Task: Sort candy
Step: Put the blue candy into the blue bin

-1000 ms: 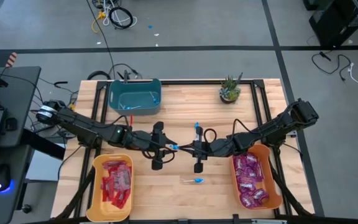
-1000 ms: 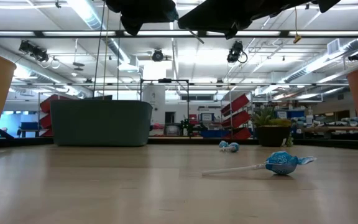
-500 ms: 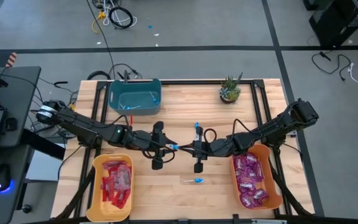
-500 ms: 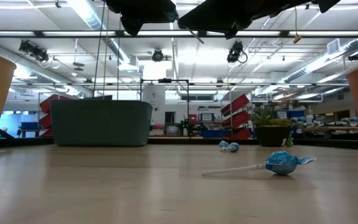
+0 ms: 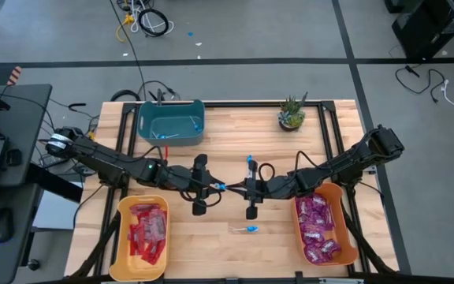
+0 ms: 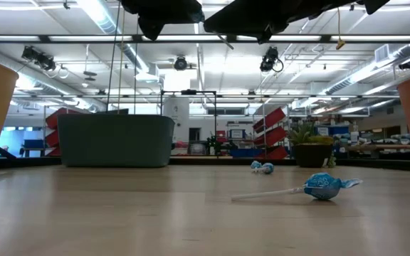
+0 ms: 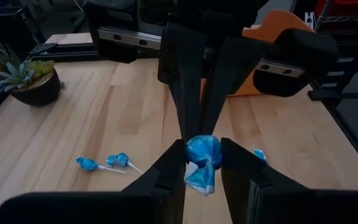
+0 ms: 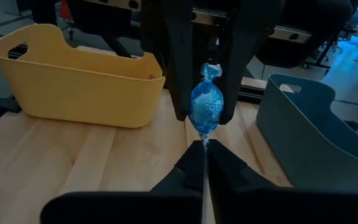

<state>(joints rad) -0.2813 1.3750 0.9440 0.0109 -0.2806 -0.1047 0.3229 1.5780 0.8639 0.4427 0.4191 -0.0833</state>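
Observation:
One blue lollipop (image 5: 222, 187) hangs in the air over the table's middle, between my two grippers. My left gripper (image 5: 214, 187) reaches in from the left and is shut on its wrapped head. My right gripper (image 5: 236, 188) comes from the right and is shut on its white stick. Another blue lollipop (image 5: 250, 229) lies flat on the wood toward the near edge, also showing in the low view (image 6: 322, 186). Two more lollipops (image 5: 250, 162) lie beyond the grippers. Red packets (image 5: 147, 229) fill the yellow bin, and purple packets (image 5: 317, 226) fill the orange bin. My left gripper pinches the lollipop's blue wrapped head (image 7: 202, 155) between its two fingers, coming level from the table's left. The head sits at the fingers' free ends, lifted clear of the table. My right gripper pinches the thin white stick (image 8: 204, 148) just behind the head between its shut fingertips, level from the table's right, fingers lying along the stick.
A teal bin (image 5: 170, 121) with blue lollipops stands at the far left. The yellow bin (image 5: 124, 237) is near left and the orange bin (image 5: 339, 197) near right. A small potted plant (image 5: 292, 113) stands far right. Bare wood lies between the two near bins.

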